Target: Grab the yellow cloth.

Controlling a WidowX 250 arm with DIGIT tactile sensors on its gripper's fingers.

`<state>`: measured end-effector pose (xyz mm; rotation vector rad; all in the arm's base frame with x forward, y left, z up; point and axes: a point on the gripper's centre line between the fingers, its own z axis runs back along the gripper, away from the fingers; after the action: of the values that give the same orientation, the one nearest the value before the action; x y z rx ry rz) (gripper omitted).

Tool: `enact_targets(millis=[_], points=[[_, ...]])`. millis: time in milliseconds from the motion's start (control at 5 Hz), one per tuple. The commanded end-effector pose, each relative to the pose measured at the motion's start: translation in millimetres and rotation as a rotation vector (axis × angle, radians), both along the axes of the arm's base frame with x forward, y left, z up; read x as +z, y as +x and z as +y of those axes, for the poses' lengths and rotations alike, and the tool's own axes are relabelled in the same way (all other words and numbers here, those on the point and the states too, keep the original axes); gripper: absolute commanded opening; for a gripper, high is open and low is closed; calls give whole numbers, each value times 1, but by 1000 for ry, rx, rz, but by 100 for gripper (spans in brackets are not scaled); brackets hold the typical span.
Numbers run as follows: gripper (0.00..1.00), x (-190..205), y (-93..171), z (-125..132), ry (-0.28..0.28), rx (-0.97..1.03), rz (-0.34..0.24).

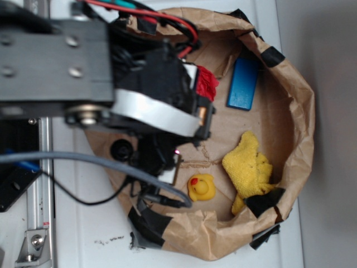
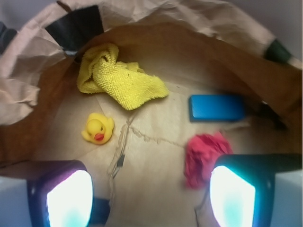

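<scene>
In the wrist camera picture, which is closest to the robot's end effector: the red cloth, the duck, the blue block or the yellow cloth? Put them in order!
Measured from the end effector:
1. Red cloth, right beside the right finger.
2. Rubber duck, ahead on the left.
3. Blue block, ahead on the right; too close to call with the duck.
4. Yellow cloth, farthest, by the bag's back wall.

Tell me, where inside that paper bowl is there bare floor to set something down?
The widest bare patch lies mid-floor, bordered by the yellow cloth, rubber duck, blue block and red cloth. A smaller strip runs between duck and the paper wall. It is crowded where the yellow cloth meets the wall, and by the red cloth beside the open end effector.
</scene>
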<state>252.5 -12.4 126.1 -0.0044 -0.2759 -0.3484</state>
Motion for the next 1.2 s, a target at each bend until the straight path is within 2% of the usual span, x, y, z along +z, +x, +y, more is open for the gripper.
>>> enact_targets(millis=[0, 200, 400, 600, 800, 1000], points=[[100, -23, 51, -23, 61, -286, -100], [100, -34, 70, -33, 60, -310, -120], [100, -43, 79, -47, 21, -375, -134], [100, -47, 74, -73, 41, -491, -152], [100, -63, 72, -90, 96, -557, -93], [100, -71, 68, -94, 72, -588, -81]])
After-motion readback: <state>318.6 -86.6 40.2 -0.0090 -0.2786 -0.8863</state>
